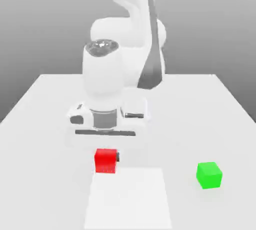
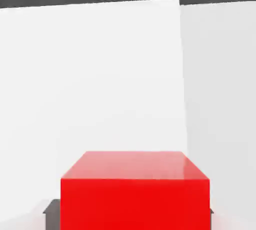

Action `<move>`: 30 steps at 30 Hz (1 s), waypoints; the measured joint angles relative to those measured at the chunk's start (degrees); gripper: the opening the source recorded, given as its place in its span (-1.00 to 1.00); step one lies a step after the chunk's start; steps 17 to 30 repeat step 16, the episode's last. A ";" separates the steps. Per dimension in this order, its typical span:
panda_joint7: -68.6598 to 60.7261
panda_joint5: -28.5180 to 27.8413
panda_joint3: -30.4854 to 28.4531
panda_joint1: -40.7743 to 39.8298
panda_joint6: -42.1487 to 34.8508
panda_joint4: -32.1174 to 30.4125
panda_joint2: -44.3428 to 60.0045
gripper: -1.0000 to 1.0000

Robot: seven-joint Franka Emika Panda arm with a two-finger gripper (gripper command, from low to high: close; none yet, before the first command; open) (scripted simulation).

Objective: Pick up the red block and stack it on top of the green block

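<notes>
The red block (image 1: 105,160) sits low over the white table, just behind a paler square patch. My gripper (image 1: 106,158) comes straight down onto it from above and is shut on it. A dark fingertip (image 1: 117,157) presses against the block's side toward the exterior view's right. In the hand view the red block (image 2: 134,194) looms close between two dark pads (image 2: 50,208). I cannot tell whether the block rests on the table or hangs just above it. The green block (image 1: 209,175) stands alone on the table, well off to the exterior view's right of the red one.
A paler white square patch (image 1: 128,199) lies on the table (image 1: 45,124) in front of the red block. The robot's white base and arm (image 1: 125,64) rise behind the gripper. Open table surface lies between the two blocks.
</notes>
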 joint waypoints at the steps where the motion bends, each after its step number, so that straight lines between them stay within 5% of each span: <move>1: -1.99 0.16 1.36 3.11 -0.88 0.72 -0.16 -1.00; 6: -11.19 0.80 7.56 17.06 -4.83 3.98 -0.83 -1.00; 12: -9.61 -3.89 5.83 19.42 4.14 5.10 9.42 -1.00; 13: -9.13 -4.56 5.47 19.63 5.36 5.17 10.72 1.00; 30: -9.13 -4.56 5.47 19.63 5.36 5.17 10.72 1.00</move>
